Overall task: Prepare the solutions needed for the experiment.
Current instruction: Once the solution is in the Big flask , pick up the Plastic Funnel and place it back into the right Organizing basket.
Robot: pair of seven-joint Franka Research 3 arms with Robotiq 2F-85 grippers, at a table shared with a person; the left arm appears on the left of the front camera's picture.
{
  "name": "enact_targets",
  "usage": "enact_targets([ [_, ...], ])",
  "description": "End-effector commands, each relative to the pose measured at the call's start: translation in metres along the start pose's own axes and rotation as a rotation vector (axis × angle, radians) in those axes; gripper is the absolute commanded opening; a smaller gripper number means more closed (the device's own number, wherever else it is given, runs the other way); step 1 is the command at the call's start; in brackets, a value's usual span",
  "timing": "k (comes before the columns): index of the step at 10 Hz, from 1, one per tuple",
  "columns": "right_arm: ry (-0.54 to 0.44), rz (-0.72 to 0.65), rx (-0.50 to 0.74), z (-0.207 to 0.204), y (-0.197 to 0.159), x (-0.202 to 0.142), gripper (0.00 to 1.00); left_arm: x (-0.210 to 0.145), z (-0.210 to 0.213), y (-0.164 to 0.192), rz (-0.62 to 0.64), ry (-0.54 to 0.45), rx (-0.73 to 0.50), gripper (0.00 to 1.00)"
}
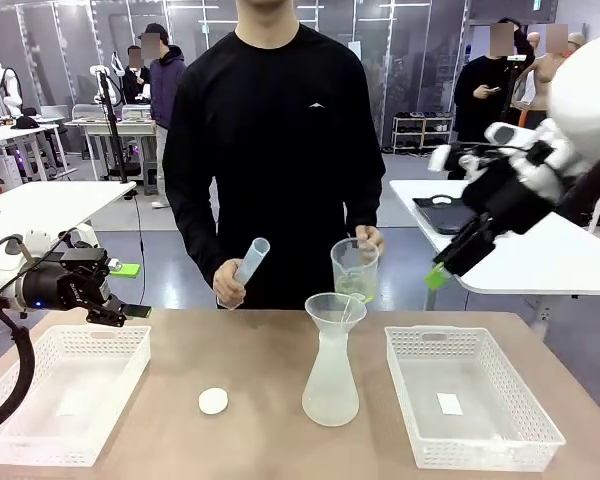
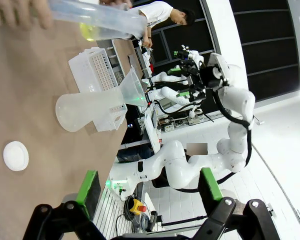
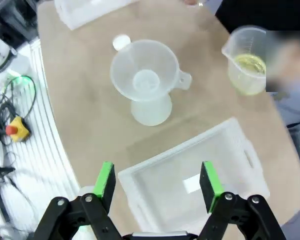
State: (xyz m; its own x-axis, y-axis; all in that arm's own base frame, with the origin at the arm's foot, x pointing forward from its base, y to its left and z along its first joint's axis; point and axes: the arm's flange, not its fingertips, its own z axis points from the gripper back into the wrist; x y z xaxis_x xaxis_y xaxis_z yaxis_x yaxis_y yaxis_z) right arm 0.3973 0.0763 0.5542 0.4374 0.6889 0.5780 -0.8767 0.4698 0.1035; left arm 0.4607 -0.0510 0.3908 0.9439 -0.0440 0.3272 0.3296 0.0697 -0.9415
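While the person holds the beaker [image 1: 355,262] with the yellow solution [image 1: 359,288] up above the table, you can see the job is well under way. The funnel [image 1: 335,310] sits in the flask [image 1: 331,385], which looks empty. Your left gripper [image 1: 130,313] and right gripper [image 1: 442,272] have their fingers apart, holding nothing. The pouring is not yet done.

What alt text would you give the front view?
A person holds a beaker of yellow-green liquid and a tube behind a flask topped with a funnel. The left gripper and right gripper hang open at the sides.
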Motion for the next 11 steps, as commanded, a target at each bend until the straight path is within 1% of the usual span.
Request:
enact_targets([
  [1, -0.065, -0.342, 0.013, -0.004, -0.028, -0.020, 0.85, 0.000, 0.001, -0.001, -0.013, 0.011, -0.002, 1.00],
  [2, -0.052, -0.450, 0.072, -0.009, -0.044, -0.037, 0.85, 0.000, 0.001, -0.001, -0.013, 0.011, -0.002, 1.00],
  [3, -0.058, -0.534, 0.158, -0.014, -0.051, -0.047, 0.85, 0.000, 0.001, -0.001, -0.013, 0.011, -0.002, 1.00],
  [4, -0.087, -0.608, 0.190, -0.021, -0.058, -0.058, 0.85, 0.000, 0.001, -0.001, -0.013, 0.011, -0.002, 1.00],
  [5, -0.138, -0.666, 0.266, -0.027, -0.062, -0.067, 0.85, 0.000, 0.001, -0.001, -0.013, 0.011, -0.002, 1.00],
  [6, -0.120, -0.725, 0.337, -0.033, -0.065, -0.071, 0.85, 0.000, 0.001, -0.001, -0.013, 0.011, -0.002, 1.00],
  [7, -0.045, -0.630, 0.274, -0.037, -0.059, -0.070, 0.85, 0.000, 0.001, -0.001, -0.013, 0.011, -0.002, 1.00],
  [8, -0.096, -0.654, 0.281, -0.033, -0.064, -0.078, 0.85, 0.000, 0.001, -0.001, -0.013, 0.011, -0.002, 1.00],
  [11, -0.096, -0.654, 0.281, -0.033, -0.064, -0.078, 0.85, 0.000, 0.001, -0.001, -0.013, 0.011, -0.002, 1.00],
])
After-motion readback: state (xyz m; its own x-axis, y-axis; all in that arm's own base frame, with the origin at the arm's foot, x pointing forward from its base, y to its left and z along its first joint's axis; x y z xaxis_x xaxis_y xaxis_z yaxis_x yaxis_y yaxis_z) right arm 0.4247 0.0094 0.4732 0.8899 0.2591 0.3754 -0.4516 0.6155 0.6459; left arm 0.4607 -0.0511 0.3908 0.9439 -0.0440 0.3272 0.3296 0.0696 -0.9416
